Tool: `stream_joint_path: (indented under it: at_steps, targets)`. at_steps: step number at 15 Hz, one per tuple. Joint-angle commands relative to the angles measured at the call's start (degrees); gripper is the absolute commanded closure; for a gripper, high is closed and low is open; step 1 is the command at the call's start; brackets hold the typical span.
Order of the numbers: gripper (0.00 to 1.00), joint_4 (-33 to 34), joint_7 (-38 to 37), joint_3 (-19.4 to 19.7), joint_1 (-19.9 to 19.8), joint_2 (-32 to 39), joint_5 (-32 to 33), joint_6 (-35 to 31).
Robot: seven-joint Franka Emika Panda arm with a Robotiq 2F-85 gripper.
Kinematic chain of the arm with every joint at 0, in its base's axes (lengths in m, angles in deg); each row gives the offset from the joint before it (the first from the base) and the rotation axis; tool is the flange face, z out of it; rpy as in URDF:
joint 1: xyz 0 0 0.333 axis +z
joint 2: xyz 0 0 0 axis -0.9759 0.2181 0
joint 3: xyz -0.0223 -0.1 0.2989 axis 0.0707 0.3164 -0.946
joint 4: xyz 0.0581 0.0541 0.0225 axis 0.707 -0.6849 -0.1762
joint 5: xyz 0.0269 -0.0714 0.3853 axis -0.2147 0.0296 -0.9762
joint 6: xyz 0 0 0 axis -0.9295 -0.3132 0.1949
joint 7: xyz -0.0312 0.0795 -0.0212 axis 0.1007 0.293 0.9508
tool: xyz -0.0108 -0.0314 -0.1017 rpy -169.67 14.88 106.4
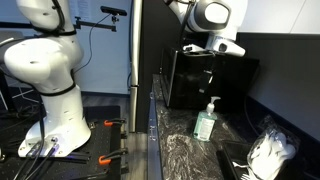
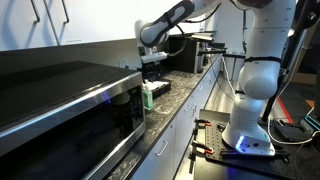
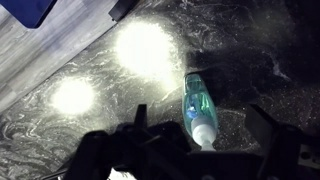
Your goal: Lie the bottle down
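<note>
Upright on the marbled counter, the green pump bottle waits to be laid down. My gripper hovers directly above it, fingers spread wide to straddle the pump head. A dark appliance sits beyond.

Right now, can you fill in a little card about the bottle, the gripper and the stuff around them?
bottle: green with a pump top, standing upright
counter: dark and marbled, with the bottle on it
gripper: above the bottle, open, not touching it
black box: on the counter behind the bottle
white bag: crumpled, apart from the bottle
job done: no, the bottle is not lying down yet
</note>
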Motion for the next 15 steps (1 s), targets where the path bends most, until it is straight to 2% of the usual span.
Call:
stream_joint_path:
  at_steps: [1,9,15]
  targets:
    - [0.0,3.92,1.61,1.98,2.1,3.82,0.56,3.09]
    - [0.0,3.34,3.06,3.31,4.17,7.5,1.53,-3.17]
    - [0.0,2.83,2.25,4.69,5.04,8.07,5.55,-8.75]
